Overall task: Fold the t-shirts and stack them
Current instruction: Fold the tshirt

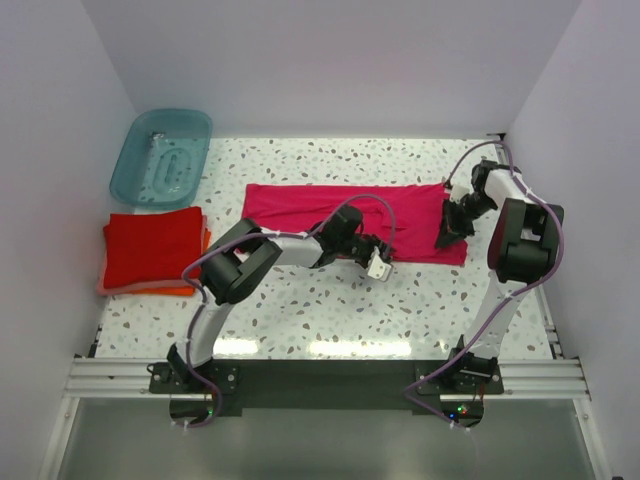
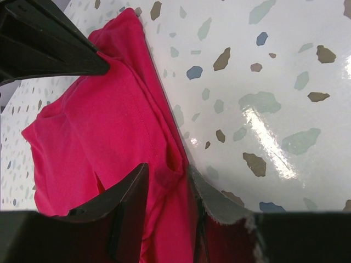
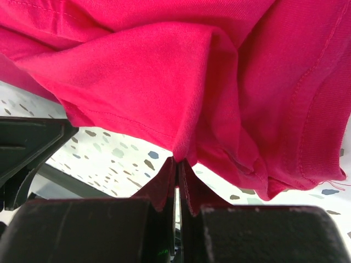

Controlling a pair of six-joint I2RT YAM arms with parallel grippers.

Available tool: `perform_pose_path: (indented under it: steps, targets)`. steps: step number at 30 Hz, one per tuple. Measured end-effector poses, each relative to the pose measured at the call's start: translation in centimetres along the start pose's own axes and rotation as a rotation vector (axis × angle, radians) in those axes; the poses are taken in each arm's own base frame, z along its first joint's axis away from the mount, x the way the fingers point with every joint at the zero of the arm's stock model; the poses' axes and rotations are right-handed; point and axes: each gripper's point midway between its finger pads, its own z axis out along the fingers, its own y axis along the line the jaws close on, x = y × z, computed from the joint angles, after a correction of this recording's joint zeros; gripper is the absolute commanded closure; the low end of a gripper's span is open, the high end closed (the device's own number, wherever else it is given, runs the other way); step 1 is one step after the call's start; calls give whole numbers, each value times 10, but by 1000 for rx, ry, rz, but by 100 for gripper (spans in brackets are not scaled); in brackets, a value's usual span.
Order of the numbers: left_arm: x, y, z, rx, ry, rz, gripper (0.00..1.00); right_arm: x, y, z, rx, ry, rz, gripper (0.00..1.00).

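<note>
From the near edge of the white speckled desk (image 1: 300, 320), both black arms reach out over the top. The left pincer (image 1: 378, 266) is down at the near long edge of the magenta-pink soft cloth t-shirt (image 1: 340, 205), a little right of the desk's middle. Its jaws stand partly apart, with a bunched fold of that edge caught between the fingers (image 2: 123, 200); the cloth puckers where they meet it.

Slightly farther back and towards the right edge of the desk, the right pincer (image 1: 447, 235) is at the right-hand end of the same shirt. Its jaws are pressed tightly together on a pinch of the pink fabric, and the cloth hangs from that pinch in loose folds, clear of the desk beneath.

The pink shirt lies folded into a long band across the middle of the desk, running left to right between the two pincers.

Over at the left edge of the desk, well apart from the pink shirt, a red folded cloth t-shirt (image 1: 150, 248) sits squarely on an orange folded cloth t-shirt (image 1: 150, 290), of which only a thin border shows.

Beyond that pile, in the far left corner, stands a translucent teal plastic tub (image 1: 140, 165).
</note>
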Motion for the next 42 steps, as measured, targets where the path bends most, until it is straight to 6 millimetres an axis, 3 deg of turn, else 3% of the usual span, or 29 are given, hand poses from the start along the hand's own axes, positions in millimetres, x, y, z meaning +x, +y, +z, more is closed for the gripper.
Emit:
perform_pose_path:
  steps: [7,13,25,33,42]
  targets:
    - [5,3,5,-4,5,-2,76,1,1,0,-6,2,0,100]
    - [4,6,6,-11,2,-19,100,0,4,0,-25,-1,0,100]
    - [5,12,2,-25,-10,-48,100,-17,21,-13,-99,-56,-34,100]
    - [12,51,-23,-148,-23,-113,100,-48,35,-29,-158,-128,-89,100]
    - [23,80,-42,-259,-25,-171,100,-74,40,-26,-181,-148,-158,100]
